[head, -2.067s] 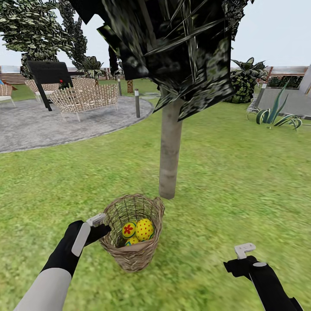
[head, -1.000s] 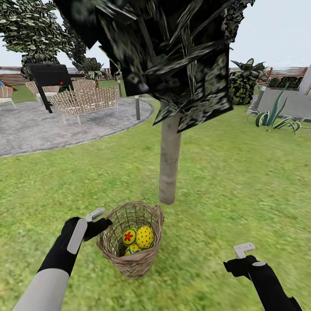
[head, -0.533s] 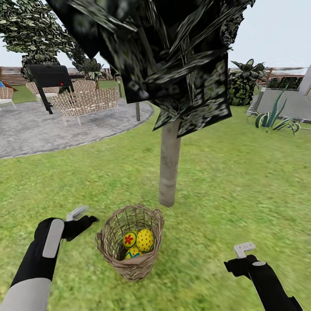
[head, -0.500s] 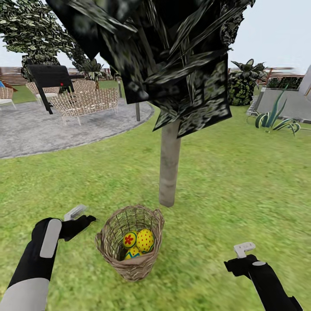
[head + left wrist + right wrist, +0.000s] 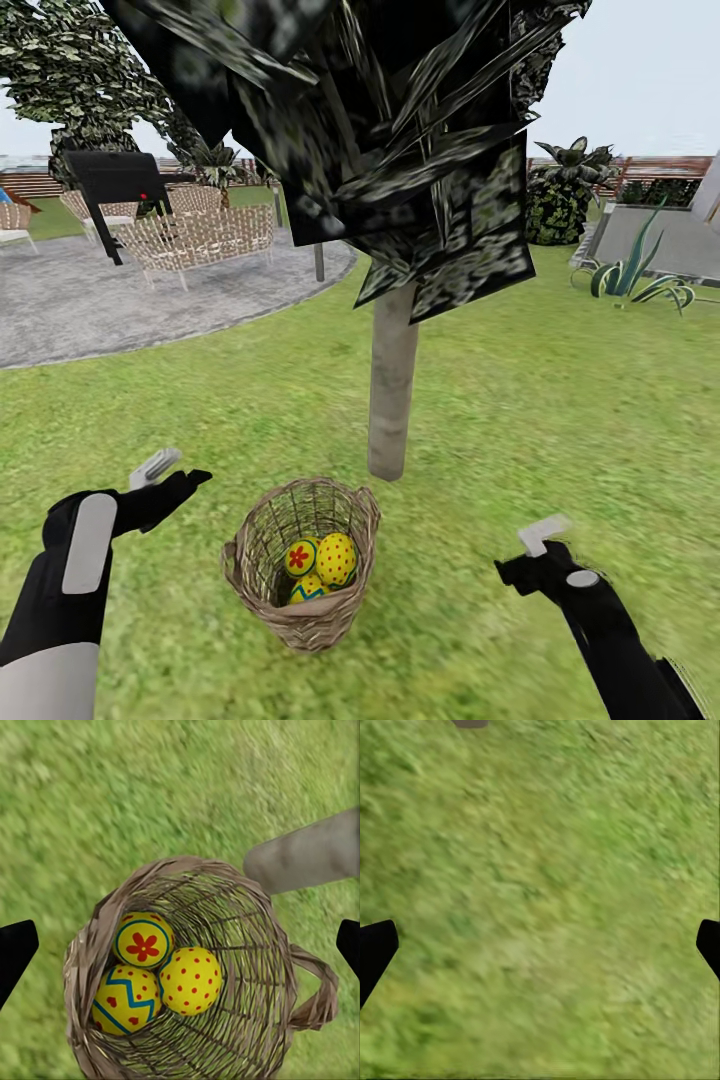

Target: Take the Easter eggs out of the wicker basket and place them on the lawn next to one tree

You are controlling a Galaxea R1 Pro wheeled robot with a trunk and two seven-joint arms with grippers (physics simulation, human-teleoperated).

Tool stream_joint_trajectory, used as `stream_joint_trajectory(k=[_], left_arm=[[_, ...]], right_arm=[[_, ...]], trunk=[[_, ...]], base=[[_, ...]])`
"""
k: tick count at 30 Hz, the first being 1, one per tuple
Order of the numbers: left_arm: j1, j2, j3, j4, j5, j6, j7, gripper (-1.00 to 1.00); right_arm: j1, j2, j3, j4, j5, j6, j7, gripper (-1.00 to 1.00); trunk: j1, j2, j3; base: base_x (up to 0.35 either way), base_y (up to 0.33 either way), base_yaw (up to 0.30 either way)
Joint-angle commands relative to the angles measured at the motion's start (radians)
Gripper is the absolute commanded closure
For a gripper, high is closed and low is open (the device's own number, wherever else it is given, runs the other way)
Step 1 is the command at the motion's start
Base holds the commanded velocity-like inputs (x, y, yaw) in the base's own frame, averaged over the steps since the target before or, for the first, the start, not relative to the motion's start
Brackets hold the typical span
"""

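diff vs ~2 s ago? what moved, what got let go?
The left tool let go of the round brown woven wicker basket and pulled back to the robot's left, now apart from its rim. The right tool lifted slightly. The basket sits a little lower in the head view. Unchanged: three yellow painted Easter eggs inside the basket, beside the pale grey-beige tree trunk on the green lawn.
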Motion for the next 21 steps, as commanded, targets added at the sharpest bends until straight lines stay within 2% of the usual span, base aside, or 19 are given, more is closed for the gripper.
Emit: stream_joint_trajectory(k=[1,6,8,10,12,13,14,16,17,19,21], left_arm=[[-0.001,0.000,0.000,-0.001,0.011,0.003,0.009,-1.00],[-0.001,-0.002,-0.004,0.000,0.011,0.002,0.009,-1.00],[-0.001,-0.002,-0.005,0.000,0.011,0.002,0.009,-1.00],[-0.001,-0.002,-0.005,-0.001,0.011,0.003,0.009,-1.00],[-0.001,-0.002,-0.005,-0.002,0.011,0.004,0.009,-1.00],[-0.001,-0.003,-0.005,-0.002,0.012,0.005,0.008,-1.00],[-0.001,-0.003,-0.005,0.000,0.013,0.005,0.008,-1.00],[-0.001,-0.004,-0.006,0.002,0.013,0.005,0.008,-1.00],[-0.001,-0.004,-0.009,0.002,0.013,0.005,0.008,-1.00],[-0.001,-0.003,-0.017,0.003,0.014,0.005,0.008,-1.00],[-0.001,-0.003,-0.020,0.004,0.014,0.005,0.008,-1.00]], right_arm=[[0.000,0.000,0.019,0.014,0.011,0.003,0.012,-1.00],[-0.001,0.003,0.104,0.061,0.012,0.021,0.060,-1.00],[-0.003,0.004,0.120,0.030,0.011,0.087,0.068,-1.00],[-0.036,0.015,0.136,-0.012,0.005,0.212,0.075,-1.00],[-0.109,0.049,0.164,-0.020,0.002,0.305,0.081,-1.00],[-0.137,0.064,0.172,-0.017,0.001,0.322,0.082,-1.00],[-0.176,0.095,0.183,0.002,0.002,0.340,0.083,-1.00],[-0.205,0.142,0.192,0.027,0.001,0.347,0.082,-1.00],[-0.218,0.183,0.195,0.037,0.000,0.350,0.081,-1.00],[-0.226,0.218,0.197,0.043,-0.002,0.351,0.081,-1.00],[-0.229,0.231,0.197,0.040,-0.002,0.351,0.084,-1.00]], trunk=[[0.000,0.000,-0.001],[0.000,0.000,-0.001],[0.000,0.000,-0.001],[0.000,0.000,-0.001],[0.000,0.000,-0.001],[0.000,0.000,-0.001],[0.000,0.000,-0.001],[0.000,0.000,-0.001],[0.000,0.000,-0.001],[0.000,0.000,-0.001],[0.000,0.000,-0.001]], base=[[0.000,0.000,0.000],[0.000,0.000,0.000],[0.000,0.000,0.000],[0.000,0.000,0.000],[0.000,0.000,0.000],[0.016,0.000,0.000],[0.062,0.000,0.000],[0.083,0.000,0.000],[0.100,0.000,0.000],[0.103,0.000,0.000],[0.046,0.000,0.000]])
